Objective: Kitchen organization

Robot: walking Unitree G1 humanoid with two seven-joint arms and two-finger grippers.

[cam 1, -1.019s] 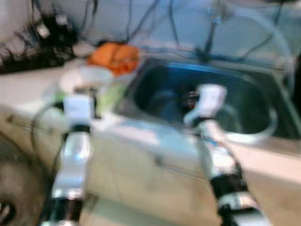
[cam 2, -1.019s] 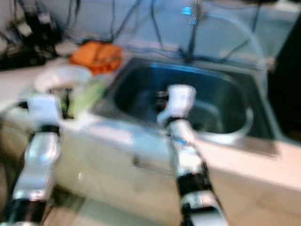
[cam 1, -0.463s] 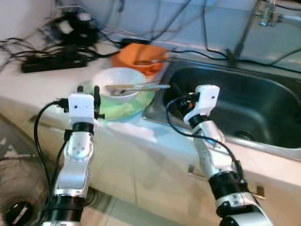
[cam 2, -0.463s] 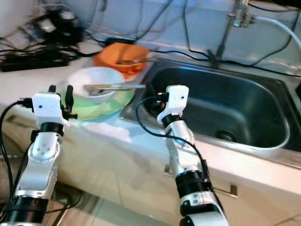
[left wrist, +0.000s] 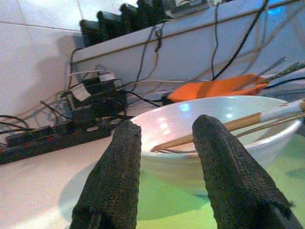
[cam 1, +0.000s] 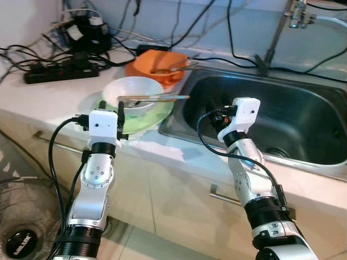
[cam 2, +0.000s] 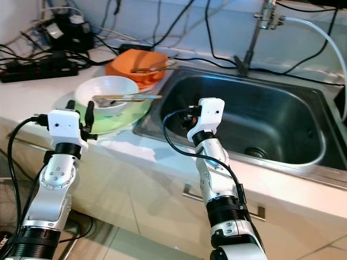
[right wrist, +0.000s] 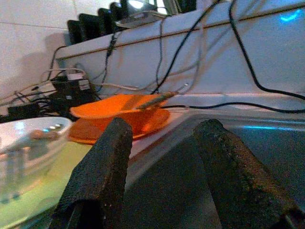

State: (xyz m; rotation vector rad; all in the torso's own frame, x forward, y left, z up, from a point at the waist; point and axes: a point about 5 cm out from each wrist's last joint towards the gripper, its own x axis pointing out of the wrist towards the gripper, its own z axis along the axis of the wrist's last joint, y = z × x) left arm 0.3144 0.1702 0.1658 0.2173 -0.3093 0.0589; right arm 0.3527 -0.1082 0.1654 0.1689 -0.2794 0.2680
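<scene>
A white bowl (cam 1: 133, 89) with chopsticks (cam 1: 157, 98) laid across its rim sits on a green plate (cam 1: 158, 116) on the counter, left of the sink (cam 1: 287, 116). Behind it an orange bowl (cam 1: 157, 62) holding utensils rests on an orange plate. My left gripper (left wrist: 167, 125) hovers open and empty at the counter's front edge, pointing at the white bowl (left wrist: 209, 124) just ahead. My right gripper (right wrist: 164, 126) is open and empty over the sink's near left corner, facing the orange bowl (right wrist: 119, 109).
A faucet (cam 1: 295, 13) stands at the back of the sink. A black power strip (cam 1: 59, 69) and several cables crowd the back left of the counter. A drawer handle (cam 1: 222, 196) sits below the counter edge, and a fan (cam 1: 21, 238) stands on the floor at the left.
The whole picture has shifted and sharpened, so the camera moved. Both arms keep the same raised pose with their fingers open; the dishes lie as before.
</scene>
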